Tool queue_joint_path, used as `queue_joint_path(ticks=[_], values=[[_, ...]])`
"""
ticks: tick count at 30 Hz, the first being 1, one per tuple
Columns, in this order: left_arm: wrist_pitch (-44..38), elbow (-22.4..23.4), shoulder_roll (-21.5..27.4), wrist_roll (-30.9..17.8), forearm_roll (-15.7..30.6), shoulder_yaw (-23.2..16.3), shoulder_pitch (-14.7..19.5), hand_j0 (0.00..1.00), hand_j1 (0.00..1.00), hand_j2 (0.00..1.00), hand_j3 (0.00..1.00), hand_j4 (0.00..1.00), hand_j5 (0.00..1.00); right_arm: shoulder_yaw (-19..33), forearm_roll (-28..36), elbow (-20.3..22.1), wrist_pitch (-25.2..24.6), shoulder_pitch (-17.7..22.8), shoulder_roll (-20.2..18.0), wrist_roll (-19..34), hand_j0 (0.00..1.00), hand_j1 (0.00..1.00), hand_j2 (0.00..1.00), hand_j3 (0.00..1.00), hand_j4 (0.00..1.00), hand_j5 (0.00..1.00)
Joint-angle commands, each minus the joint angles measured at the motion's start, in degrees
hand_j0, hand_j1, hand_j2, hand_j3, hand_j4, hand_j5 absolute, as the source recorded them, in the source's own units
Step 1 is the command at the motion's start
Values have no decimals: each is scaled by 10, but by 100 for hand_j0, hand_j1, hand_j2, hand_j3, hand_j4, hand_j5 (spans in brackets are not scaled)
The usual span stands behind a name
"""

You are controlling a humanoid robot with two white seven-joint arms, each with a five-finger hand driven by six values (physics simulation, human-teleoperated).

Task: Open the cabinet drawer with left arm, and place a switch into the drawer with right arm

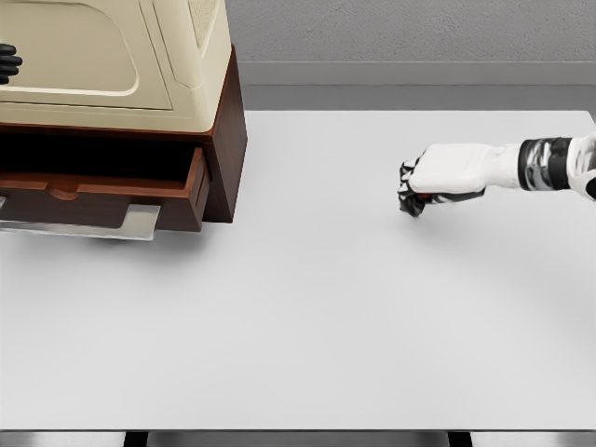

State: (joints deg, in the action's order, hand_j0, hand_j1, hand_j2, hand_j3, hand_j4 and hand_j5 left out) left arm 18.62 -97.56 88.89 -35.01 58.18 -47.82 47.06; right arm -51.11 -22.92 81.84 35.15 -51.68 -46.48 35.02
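The drawer (pixel 102 191) of the cabinet (pixel 121 102) stood pulled partly out. The right hand (pixel 413 194) hung over the worktop (pixel 307 307), well apart from it, fingers curled around a small dark thing, probably the switch. Likely next: carrying it left over the drawer's opening. A dark hand (pixel 7 63) showed at the far left edge, state unclear.

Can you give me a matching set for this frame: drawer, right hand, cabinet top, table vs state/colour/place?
Column 1:
1. drawer
2. right hand
3. cabinet top
4. table

Column 2:
A. cream
B. pulled open
C. white, flat
D. curled, low over the table at right

Pairs: 1-B, 2-D, 3-A, 4-C
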Motion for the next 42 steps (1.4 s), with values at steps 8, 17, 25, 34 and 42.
queue_joint_path(ticks=[8, 17, 25, 34, 42], values=[[-1, 0, 1, 0, 4, 1, 1, 100, 100, 100, 100, 100, 100, -3, 2, 2, -1, -40, 48, 0, 36, 36, 36, 36, 36, 36], [-1, 0, 1, 0, 4, 1, 1, 100, 100, 100, 100, 100, 100, -25, 2, 4, -1, -91, 118, 0, 34, 34, 34, 34, 34, 34], [-1, 1, 1, 0, 4, 1, 1, 100, 100, 100, 100, 100, 100, -29, 3, 33, -1, -112, 156, 0, 34, 34, 34, 34, 34, 34], [-1, 1, 1, 0, 4, 1, 1, 100, 100, 100, 100, 100, 100, -50, 3, 81, -1, -129, 212, 0, 33, 33, 33, 33, 33, 33], [-2, 1, 1, 0, 4, 1, 1, 100, 100, 100, 100, 100, 100, -50, 3, 110, -1, -145, 237, 0, 35, 35, 35, 35, 35, 35]])
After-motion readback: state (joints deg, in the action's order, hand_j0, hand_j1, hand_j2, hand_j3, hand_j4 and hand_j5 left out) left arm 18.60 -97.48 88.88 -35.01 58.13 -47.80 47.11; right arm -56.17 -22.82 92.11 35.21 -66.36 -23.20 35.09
